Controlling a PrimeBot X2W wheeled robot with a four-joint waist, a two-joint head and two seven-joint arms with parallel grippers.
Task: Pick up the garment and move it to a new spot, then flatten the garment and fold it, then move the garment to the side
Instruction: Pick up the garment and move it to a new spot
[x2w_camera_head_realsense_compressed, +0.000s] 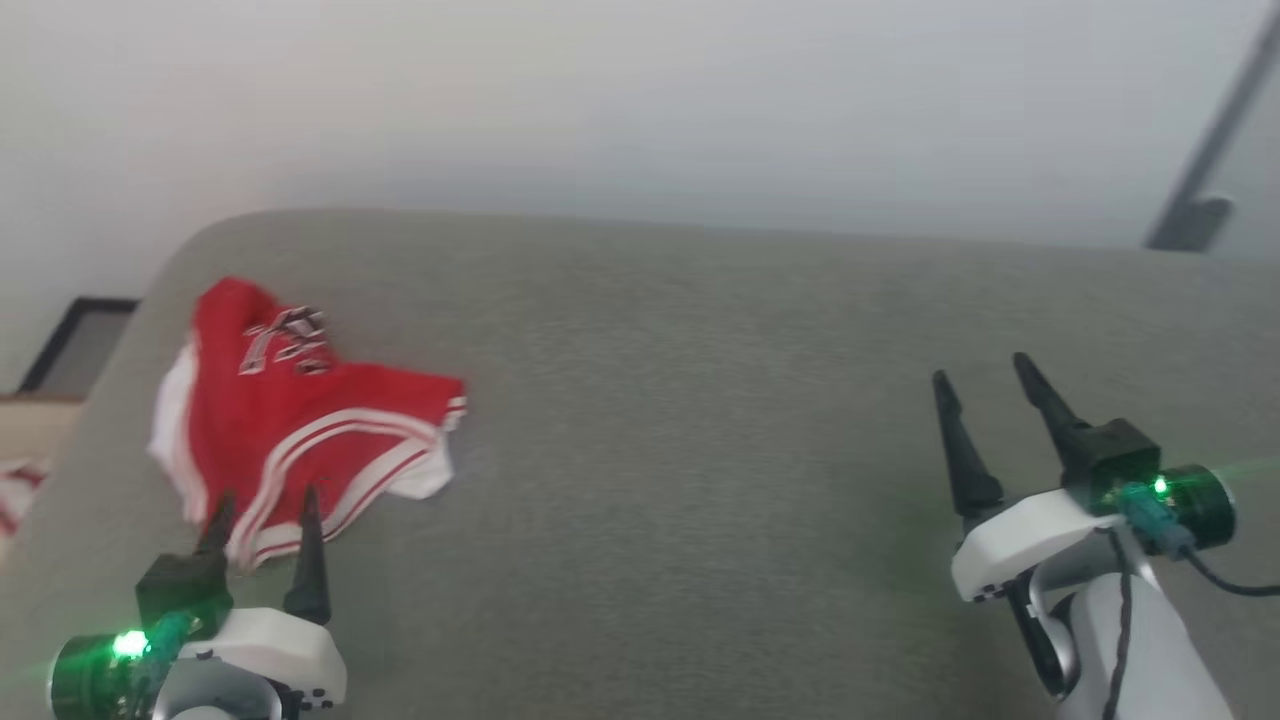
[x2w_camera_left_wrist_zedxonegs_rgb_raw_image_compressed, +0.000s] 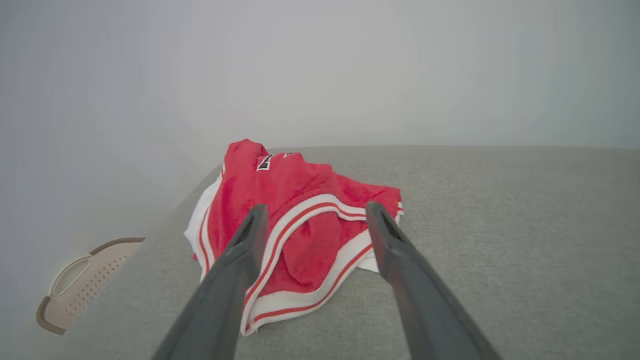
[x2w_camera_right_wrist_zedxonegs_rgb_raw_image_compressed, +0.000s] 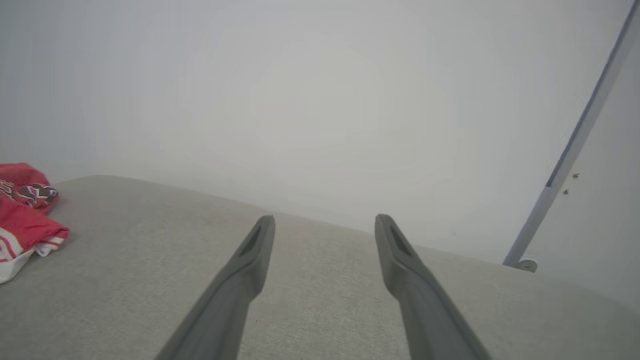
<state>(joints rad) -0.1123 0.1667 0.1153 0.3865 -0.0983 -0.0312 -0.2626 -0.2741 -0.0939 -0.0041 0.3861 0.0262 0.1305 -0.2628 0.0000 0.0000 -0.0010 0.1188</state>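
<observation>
**Red shorts bunched at the left corner, both pincers wide and holding nothing**

The red basketball shorts (x2w_camera_head_realsense_compressed: 300, 420) lie crumpled on the far-left part of a grey upholstered surface (x2w_camera_head_realsense_compressed: 700, 420), close to its rounded corner. Their long axis runs roughly from the back of the surface toward the robot, leaning a little to the right as it comes nearer. The end with the black, white-outlined numerals is humped up at the far side. A leg opening edged in red-and-white striped trim faces the robot and fans out to its right. A white side panel runs down the left flank, next to the surface's left rim.

The left pincer (x2w_camera_head_realsense_compressed: 265, 500) is low at the near-left, fingers pointing away from the robot at the striped hem. Its jaws stand wide with nothing between them. In the left wrist view the left pincer (x2w_camera_left_wrist_zedxonegs_rgb_raw_image_compressed: 316, 210) frames the shorts (x2w_camera_left_wrist_zedxonegs_rgb_raw_image_compressed: 295, 225) between its two dark fingers; I cannot tell whether the tips touch the cloth. The right pincer (x2w_camera_head_realsense_compressed: 981, 368) sits well apart on the right, over bare upholstery, fingers angled up and slightly left, jaws equally wide and empty. In its own wrist view the right pincer (x2w_camera_right_wrist_zedxonegs_rgb_raw_image_compressed: 324, 219) points along the surface at the wall, with the shorts (x2w_camera_right_wrist_zedxonegs_rgb_raw_image_compressed: 25, 220) at the left edge.

A green light glows on each wrist. Behind the surface is a plain pale wall (x2w_camera_head_realsense_compressed: 640, 100). A grey bar (x2w_camera_head_realsense_compressed: 1210, 150) slants down it at the right. Down beside the left corner lies a beige perforated basket (x2w_camera_left_wrist_zedxonegs_rgb_raw_image_compressed: 80, 285) with a handle slot.
</observation>
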